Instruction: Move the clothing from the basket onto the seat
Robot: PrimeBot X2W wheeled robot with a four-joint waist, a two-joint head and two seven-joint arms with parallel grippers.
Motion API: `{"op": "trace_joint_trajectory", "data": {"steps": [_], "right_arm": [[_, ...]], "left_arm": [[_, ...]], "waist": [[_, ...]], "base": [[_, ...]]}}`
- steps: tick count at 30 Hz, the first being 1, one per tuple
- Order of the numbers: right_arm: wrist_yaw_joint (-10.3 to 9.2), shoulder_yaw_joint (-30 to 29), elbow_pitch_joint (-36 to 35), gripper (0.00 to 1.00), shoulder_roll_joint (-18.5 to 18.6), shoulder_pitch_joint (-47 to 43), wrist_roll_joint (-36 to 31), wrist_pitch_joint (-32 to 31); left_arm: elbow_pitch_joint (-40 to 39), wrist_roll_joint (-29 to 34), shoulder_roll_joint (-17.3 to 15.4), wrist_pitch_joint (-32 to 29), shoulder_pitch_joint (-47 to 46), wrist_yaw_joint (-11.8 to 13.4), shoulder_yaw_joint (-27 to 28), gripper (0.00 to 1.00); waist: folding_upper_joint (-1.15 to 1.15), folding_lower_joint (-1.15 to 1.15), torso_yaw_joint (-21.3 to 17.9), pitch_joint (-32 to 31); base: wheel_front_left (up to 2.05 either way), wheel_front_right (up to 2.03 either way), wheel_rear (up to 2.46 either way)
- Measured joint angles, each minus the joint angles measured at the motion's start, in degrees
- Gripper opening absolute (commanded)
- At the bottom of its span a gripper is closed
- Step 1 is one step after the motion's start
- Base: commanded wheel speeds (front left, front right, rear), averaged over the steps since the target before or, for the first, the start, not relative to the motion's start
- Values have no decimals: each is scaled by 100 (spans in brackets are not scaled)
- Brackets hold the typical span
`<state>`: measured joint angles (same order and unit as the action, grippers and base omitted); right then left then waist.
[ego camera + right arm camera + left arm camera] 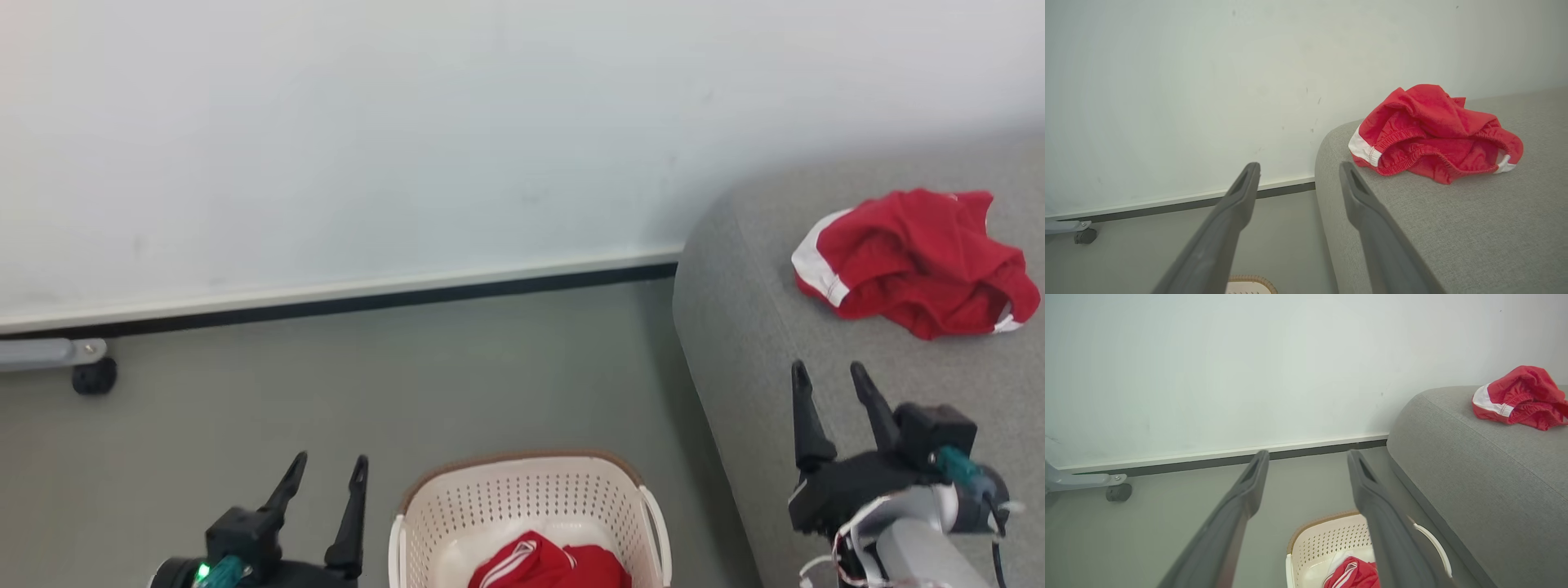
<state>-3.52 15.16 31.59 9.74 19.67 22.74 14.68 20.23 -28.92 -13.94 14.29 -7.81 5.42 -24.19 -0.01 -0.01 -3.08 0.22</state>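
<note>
A red garment (914,261) lies near the sofa's (735,343) end; a second garment (547,565) sits in the basket (522,498). My left claw (331,460) and right claw (828,369) gape empty.

Seat (747,327): grey woven cloth, matt, fine rough grain. Red garment (914,261) on it, at 2 o'clock: soft matt cloth, white edging. Basket (522,498): smooth cream plastic, perforated, brown rim. Left gripper (331,460) and right gripper (829,368): dark matt fingers. Floor (326,392): smooth, matt grey.

Possibly a test room, bare wall (326,122), grey sofa (735,343)
</note>
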Motion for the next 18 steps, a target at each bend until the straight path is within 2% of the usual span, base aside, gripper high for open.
{"op": "trace_joint_trajectory", "data": {"steps": [8,18], "right_arm": [[-54,-1,-899,100,3,-864,-69,0],[-152,-37,-1681,100,35,-1697,-165,0]], "left_arm": [[-414,-18,-132,1,617,70,417,100],[-849,35,-176,1,1050,120,832,100]], "waist": [[0,0,106,-376],[1,1,158,-481]], "base": [[0,0,0],[0,0,0]]}}
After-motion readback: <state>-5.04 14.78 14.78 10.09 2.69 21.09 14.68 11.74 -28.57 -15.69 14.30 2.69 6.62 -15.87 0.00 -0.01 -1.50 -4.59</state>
